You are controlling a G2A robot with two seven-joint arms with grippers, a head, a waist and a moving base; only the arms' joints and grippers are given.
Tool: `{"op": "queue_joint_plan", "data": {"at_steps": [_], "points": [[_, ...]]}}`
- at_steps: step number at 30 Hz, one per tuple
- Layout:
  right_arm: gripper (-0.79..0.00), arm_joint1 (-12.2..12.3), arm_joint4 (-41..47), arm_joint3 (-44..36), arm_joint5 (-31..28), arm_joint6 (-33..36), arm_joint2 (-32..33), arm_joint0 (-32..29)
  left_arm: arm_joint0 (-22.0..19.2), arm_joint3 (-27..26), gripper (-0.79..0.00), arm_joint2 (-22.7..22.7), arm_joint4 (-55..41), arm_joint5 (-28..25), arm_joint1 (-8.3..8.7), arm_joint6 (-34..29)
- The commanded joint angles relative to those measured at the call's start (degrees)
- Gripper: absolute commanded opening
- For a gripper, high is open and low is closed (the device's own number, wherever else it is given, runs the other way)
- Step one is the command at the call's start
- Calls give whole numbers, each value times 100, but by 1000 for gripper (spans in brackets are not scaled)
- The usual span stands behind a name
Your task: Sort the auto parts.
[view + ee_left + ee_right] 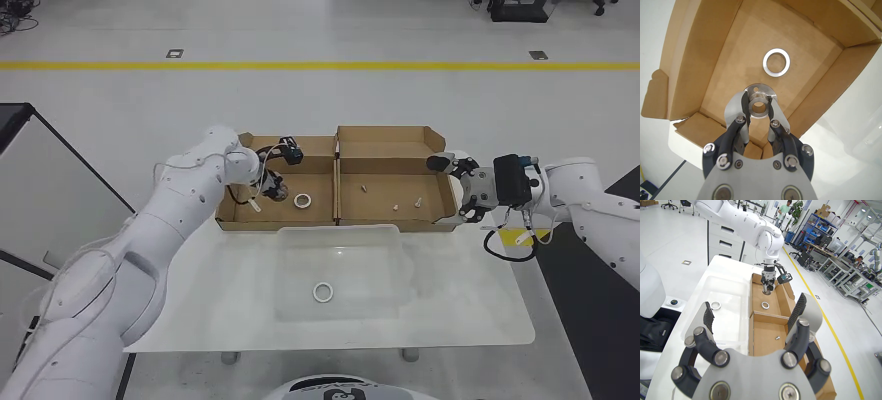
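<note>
White table (pixel 470 310) on an open shop floor. Two cardboard boxes sit side by side at its far edge, with a clear tray (pixel 370 290) in front of them holding one ring (pixel 323 291). Left gripper (pixel 758 106) is clamped on a flanged bushing (pixel 761 90), pads on the hub and flange toward the floor of the left box (pixel 312 150); can't tell if it touches down yet. A second ring (pixel 776 62) lies flat in that box just beyond the bushing, apart from it. Right gripper (pixel 754 303) is spread wide, holding nothing, off the outer end of the right box (pixel 385 150), which has a few small bolts (pixel 396 206) in it. Reads as the drop-off step. Suggest getting the flange low and level before letting go so it lands flat and doesn't bounce or roll. Stay off the ring and the box walls, open fully, then lift straight up. Tray ring looks like the next pick.
</note>
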Motion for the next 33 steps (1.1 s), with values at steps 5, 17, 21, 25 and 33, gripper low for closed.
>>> {"op": "queue_joint_plan", "data": {"at_steps": [5, 17, 21, 25, 33], "points": [[0, 0, 0, 1, 0, 0, 0, 0, -128, 542, -785, 221, 185, -146, -211, 175], [0, 0, 0, 1, 0, 0, 0, 0, -192, 1347, -785, 475, 379, -272, -564, 515], [0, 0, 0, 1, 0, 0, 0, 0, -224, 1532, -785, 531, 449, -297, -666, 602], [0, 0, 0, 1, 0, 0, 0, 0, -249, 1727, -785, 581, 523, -328, -762, 708], [0, 0, 0, 1, 0, 0, 0, 0, -313, 2110, -773, 642, 603, -468, -935, 833]]}}
